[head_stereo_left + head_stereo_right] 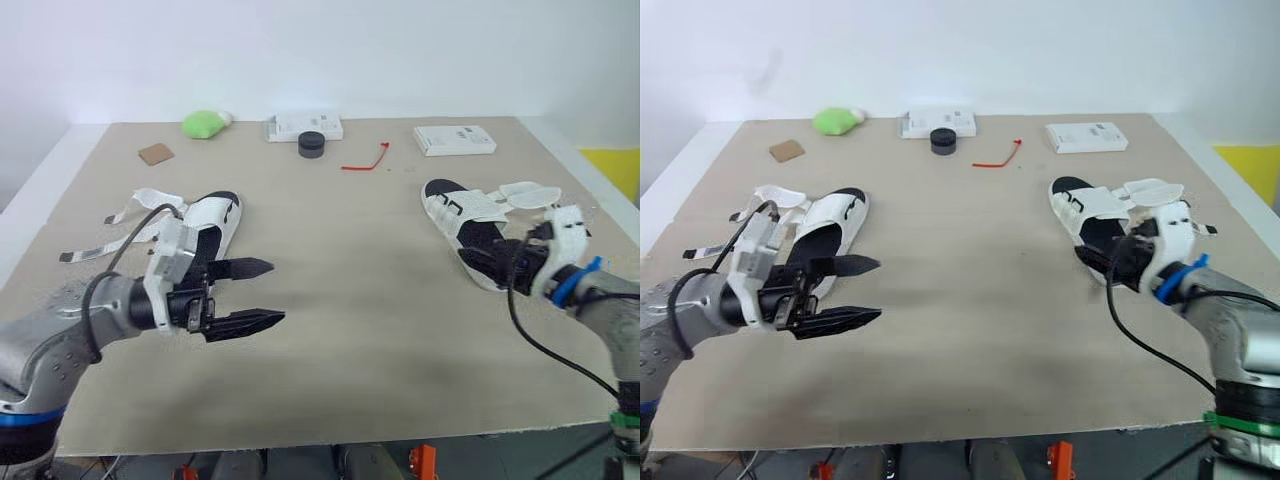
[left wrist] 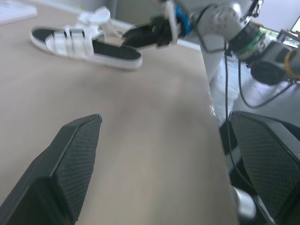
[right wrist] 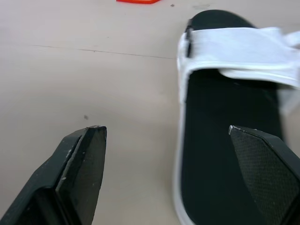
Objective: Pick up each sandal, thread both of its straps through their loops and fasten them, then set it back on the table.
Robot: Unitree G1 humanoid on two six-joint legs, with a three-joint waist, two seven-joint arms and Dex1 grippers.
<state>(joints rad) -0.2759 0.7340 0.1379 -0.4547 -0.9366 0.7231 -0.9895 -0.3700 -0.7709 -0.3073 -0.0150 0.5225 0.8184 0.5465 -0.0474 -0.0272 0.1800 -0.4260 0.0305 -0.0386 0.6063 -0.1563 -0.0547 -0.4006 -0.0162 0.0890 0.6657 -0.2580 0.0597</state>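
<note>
The right gripper (image 3: 164, 127), fingers spread wide, hovers at the near end of a sandal (image 3: 225, 154) whose long axis runs straight ahead; the left gripper (image 1: 276, 292), also spread, points away from the other sandal (image 1: 212, 222).

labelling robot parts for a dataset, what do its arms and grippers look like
Both arms are grey metal with a white wrist housing and a looping black cable. The left arm has a blue ring; the right arm a blue wrist band and a green ring. The left gripper and right gripper each have two black tapered fingers with cross-hatched pads.
</note>
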